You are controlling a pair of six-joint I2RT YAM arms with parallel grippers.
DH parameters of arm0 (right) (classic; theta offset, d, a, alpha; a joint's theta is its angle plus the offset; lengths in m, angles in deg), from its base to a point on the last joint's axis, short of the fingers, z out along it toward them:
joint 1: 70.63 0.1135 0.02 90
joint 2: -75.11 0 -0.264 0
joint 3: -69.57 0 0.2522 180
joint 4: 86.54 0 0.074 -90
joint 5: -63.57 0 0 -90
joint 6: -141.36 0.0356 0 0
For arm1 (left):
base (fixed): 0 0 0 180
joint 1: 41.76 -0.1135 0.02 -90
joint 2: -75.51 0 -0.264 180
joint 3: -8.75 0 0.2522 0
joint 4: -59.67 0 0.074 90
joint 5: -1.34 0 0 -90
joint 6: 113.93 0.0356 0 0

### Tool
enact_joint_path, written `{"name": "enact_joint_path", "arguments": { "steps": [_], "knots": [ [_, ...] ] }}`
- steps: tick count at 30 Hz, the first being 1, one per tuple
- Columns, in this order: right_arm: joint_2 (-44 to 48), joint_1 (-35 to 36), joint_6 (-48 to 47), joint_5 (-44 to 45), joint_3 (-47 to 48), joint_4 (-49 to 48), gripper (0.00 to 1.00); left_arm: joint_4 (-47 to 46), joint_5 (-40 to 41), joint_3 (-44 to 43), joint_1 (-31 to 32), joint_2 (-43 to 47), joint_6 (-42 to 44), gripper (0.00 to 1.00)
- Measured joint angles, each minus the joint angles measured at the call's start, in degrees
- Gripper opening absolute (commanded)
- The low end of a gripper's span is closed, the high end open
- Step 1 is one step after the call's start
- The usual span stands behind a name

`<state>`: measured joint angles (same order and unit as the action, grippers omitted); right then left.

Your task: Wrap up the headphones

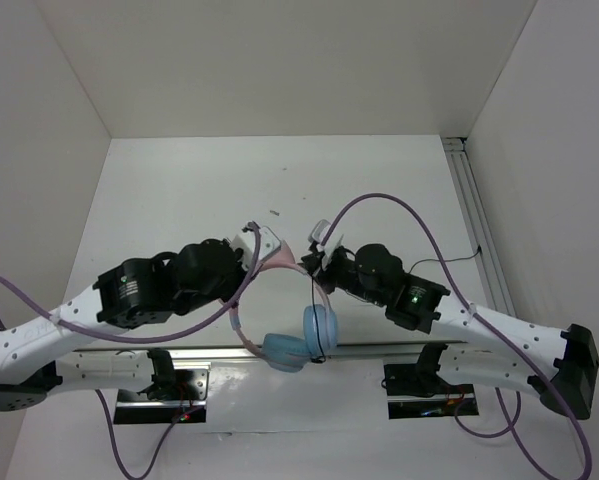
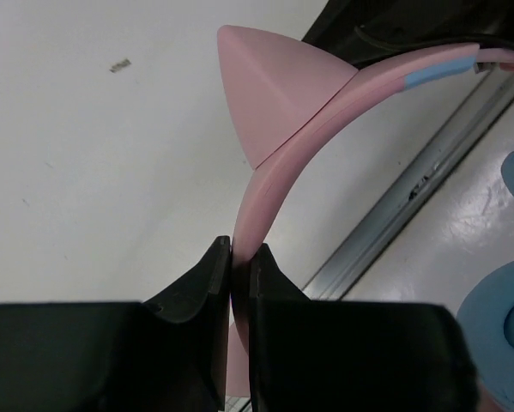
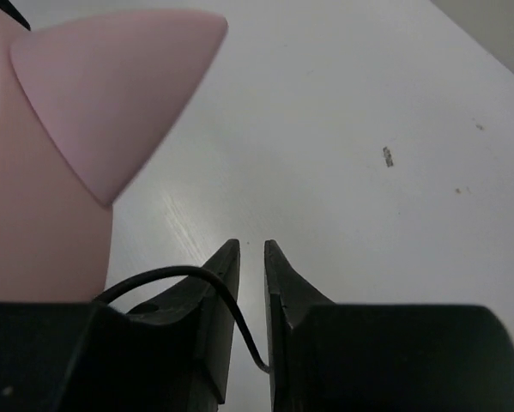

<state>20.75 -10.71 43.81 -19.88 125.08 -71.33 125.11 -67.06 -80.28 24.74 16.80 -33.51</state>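
The headphones hang between my two grippers above the table's near edge. Their pink cat-eared headband (image 1: 279,262) arches between the grippers, and the two light blue ear cups (image 1: 285,351) dangle below it. My left gripper (image 1: 253,246) is shut on the headband (image 2: 299,146), with the jaws (image 2: 240,245) pinching it beside a cat ear. My right gripper (image 1: 315,252) sits just right of the headband, jaws almost together (image 3: 247,245), and the thin black cord (image 3: 166,273) runs over one finger into the narrow gap. A pink cat ear (image 3: 111,86) fills that view's upper left. The cord (image 1: 312,300) drops toward the cups.
A metal rail (image 1: 379,350) runs along the near edge under the ear cups, and another (image 1: 474,200) runs along the right wall. Purple robot cables (image 1: 399,205) loop above the right arm. A small speck (image 1: 276,211) lies on the white table beyond the grippers. White walls enclose the table.
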Motion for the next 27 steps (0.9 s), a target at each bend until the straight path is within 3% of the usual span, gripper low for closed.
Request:
{"name": "enact_joint_path", "arguments": {
  "steps": [6,16,21,24,27],
  "knots": [
    [-3.7,-9.4,1.7,-14.5,-0.1,-11.1,0.60,-4.7,7.6,2.1,0.0,6.7,-2.8,0.00],
    [-26.6,-17.4,9.7,-33.7,3.8,-28.5,0.63,-6.7,11.1,2.4,0.0,9.4,-8.9,0.00],
    [-34.2,-21.2,16.1,-39.1,1.9,-41.0,0.55,-6.6,18.8,2.1,0.1,11.0,-15.5,0.00],
    [-38.6,-21.6,19.7,-41.6,-0.9,-47.8,0.29,-6.8,24.9,2.0,0.1,13.0,-19.6,0.00],
    [-42.6,-21.6,23.2,-43.3,-4.1,-52.9,0.21,-6.6,31.7,1.3,0.1,13.9,-24.0,0.00]
  ]
}}
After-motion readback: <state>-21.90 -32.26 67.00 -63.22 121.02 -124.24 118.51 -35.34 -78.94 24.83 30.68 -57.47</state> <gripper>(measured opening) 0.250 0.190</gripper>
